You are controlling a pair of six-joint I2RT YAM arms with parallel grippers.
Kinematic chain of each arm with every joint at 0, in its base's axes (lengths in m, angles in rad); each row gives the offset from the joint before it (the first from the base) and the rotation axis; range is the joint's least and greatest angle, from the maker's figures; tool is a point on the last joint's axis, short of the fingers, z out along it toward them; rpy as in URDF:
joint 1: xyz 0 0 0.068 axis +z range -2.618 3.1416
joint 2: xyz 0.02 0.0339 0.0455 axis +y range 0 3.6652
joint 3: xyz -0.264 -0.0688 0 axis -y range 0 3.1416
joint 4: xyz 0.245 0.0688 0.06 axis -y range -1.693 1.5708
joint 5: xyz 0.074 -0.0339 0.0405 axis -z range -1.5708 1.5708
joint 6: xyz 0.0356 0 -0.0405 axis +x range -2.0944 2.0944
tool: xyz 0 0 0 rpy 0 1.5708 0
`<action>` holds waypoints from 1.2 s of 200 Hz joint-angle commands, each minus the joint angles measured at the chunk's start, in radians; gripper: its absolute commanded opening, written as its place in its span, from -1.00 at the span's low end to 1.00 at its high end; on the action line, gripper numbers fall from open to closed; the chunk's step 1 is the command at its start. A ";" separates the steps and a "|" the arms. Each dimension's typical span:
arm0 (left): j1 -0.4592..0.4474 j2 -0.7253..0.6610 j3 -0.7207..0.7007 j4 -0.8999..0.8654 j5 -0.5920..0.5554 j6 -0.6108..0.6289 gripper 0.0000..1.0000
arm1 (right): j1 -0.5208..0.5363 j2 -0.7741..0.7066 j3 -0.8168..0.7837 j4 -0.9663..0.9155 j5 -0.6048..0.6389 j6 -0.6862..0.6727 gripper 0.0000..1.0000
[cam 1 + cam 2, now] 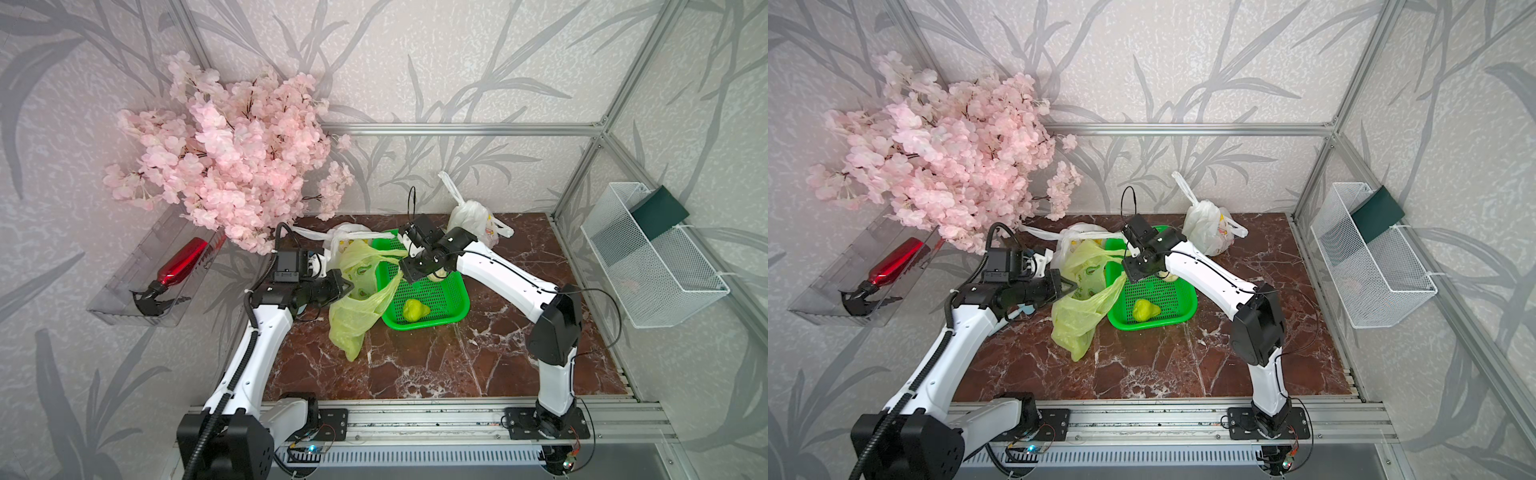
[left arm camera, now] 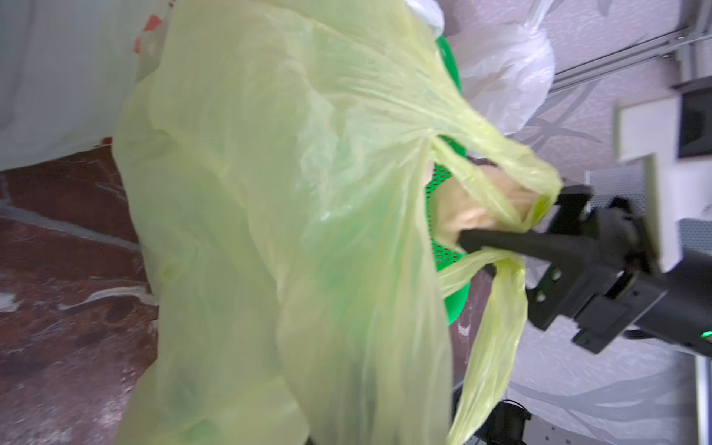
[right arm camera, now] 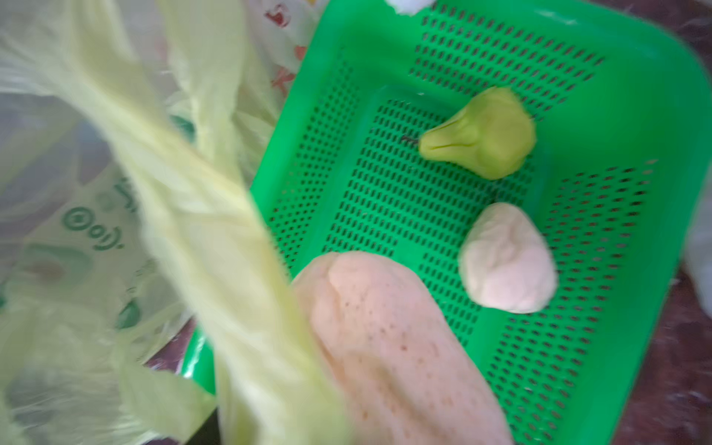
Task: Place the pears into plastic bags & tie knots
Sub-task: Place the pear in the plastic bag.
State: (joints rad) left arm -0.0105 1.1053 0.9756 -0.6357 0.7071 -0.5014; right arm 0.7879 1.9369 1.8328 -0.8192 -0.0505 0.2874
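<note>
The left hand [image 1: 348, 286] is pinched shut on the rim of the yellow-green bag [image 1: 357, 320], which hangs beside the green basket [image 1: 455, 307]. Beyond it, the right hand [image 2: 510, 214] clamps a peach pear [image 3: 385, 339] above the basket, with bag handles draped over its fingers.

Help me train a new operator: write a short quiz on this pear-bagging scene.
1. True or false: the green basket is empty.
2. The left end effector is shut on: A) the yellow-green bag; B) nothing; C) the basket rim.
3. What does the right end effector grip?

Key:
1. False: a green pear and a cream pear lie in it.
2. A.
3. A peach pear, with a bag handle draped beside it.
</note>
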 commanded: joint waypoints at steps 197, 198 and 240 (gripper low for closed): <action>-0.062 -0.136 -0.216 0.309 0.070 -0.082 -1.00 | 0.049 0.242 0.042 0.389 -0.407 0.448 -0.16; -0.060 -0.138 -0.218 0.309 0.068 -0.081 -1.00 | 0.050 0.242 0.057 0.376 -0.403 0.441 -0.16; -0.046 -0.181 -0.289 0.321 0.017 -0.088 -1.00 | 0.098 0.288 0.296 0.132 -0.358 0.278 0.34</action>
State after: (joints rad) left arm -0.0628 0.9489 0.7181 -0.3428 0.7727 -0.6041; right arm 0.8463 2.2040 2.0102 -0.5026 -0.4175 0.7124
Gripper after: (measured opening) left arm 0.048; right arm 0.633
